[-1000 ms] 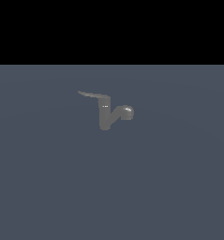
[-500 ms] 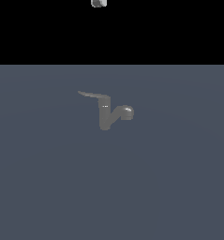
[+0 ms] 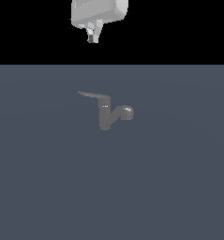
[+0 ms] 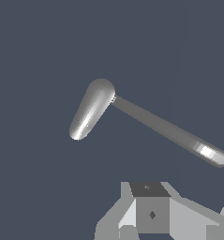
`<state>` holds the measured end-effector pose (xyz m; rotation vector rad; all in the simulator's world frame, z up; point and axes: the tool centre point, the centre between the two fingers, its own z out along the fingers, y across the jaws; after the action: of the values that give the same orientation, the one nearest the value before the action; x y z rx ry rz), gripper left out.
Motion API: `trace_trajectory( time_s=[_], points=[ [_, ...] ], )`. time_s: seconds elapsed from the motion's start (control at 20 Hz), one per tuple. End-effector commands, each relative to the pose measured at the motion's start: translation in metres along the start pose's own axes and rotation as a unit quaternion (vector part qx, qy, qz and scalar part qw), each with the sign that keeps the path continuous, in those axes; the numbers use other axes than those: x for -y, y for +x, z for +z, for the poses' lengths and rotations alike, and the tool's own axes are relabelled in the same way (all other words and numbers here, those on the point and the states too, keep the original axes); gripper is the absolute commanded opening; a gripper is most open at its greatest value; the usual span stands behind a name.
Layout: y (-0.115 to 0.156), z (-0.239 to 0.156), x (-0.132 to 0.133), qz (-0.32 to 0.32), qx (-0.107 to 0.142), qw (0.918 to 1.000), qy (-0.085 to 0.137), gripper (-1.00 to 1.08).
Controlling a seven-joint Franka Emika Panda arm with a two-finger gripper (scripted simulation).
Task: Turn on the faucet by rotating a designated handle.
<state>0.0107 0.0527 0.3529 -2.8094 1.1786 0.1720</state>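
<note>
The faucet (image 3: 104,116) is a small dull-grey fixture standing upright on the flat grey floor. Its handle (image 3: 89,95), a thin flat lever, points from the top of the body toward the exterior view's left. A thicker angled arm (image 3: 124,112) with a glossy round end points toward the exterior view's right. My gripper (image 3: 93,36) hangs high above and behind the faucet, touching nothing, with its fingers close together and nothing between them. Looking down in the wrist view, the handle (image 4: 87,115) and the longer arm (image 4: 172,133) spread from the body, and my gripper (image 4: 151,213) is at the frame edge.
The floor (image 3: 179,187) is a plain dark grey surface with nothing else on it. Behind it the background is black.
My gripper has come down into the top of the exterior view. One second ago it was out of sight, and half a second ago only its tip showed. The faucet has not moved.
</note>
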Motion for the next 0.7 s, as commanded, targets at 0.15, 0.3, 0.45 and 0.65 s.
trace_trajectory(
  time_s=[0.15,0.3,0.45,0.65],
  points=[
    [0.02,0.038,0.036,0.069,-0.01,0.9976,-0.001,-1.0],
    [0.029,0.06,0.055,0.106,-0.017,0.9943,-0.002,-1.0],
    [0.037,0.084,0.072,0.141,-0.026,0.9897,-0.003,-1.0],
    [0.046,0.115,0.094,0.184,-0.04,0.9821,-0.004,-1.0]
  ],
)
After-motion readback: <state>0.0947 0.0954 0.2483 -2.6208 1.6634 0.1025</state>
